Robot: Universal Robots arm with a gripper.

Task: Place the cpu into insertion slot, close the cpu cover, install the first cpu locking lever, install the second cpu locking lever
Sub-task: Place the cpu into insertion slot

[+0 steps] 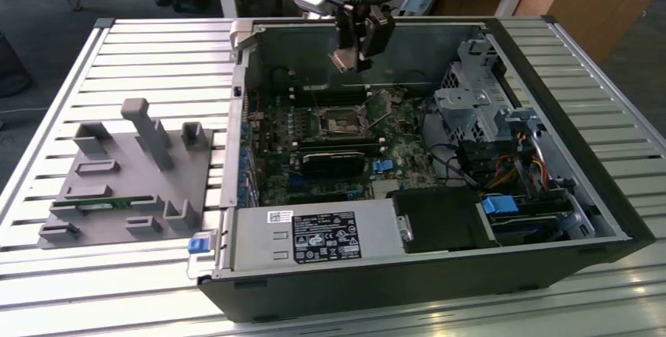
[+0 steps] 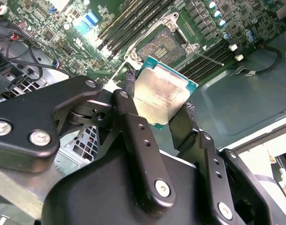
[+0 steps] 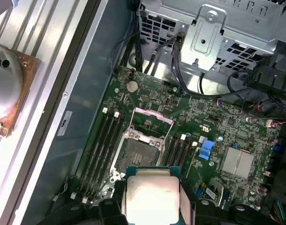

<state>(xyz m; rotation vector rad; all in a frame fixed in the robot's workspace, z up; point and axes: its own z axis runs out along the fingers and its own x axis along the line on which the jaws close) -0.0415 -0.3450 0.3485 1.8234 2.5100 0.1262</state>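
Black two-fingered gripper (image 1: 350,58) hangs over the open black metal computer case (image 1: 416,290) in the exterior view. Its fingers are closed narrowly on the cpu (image 2: 164,91), a small flat square chip with a silver-grey metal face and a teal rim. In both wrist views the chip is pinched by two opposite edges and held clear above the green motherboard (image 3: 218,122). The insertion slot (image 3: 139,152), a small square socket with a dark centre in a silver surround, lies bare below it, between rows of long black memory slots (image 3: 101,145). The cpu cover (image 3: 153,116), a thin silver metal frame, stands raised off the socket at one edge. A grey moulded fixture (image 1: 125,189) sits on the slatted metal table (image 1: 62,290), at the exterior view's left of the case.
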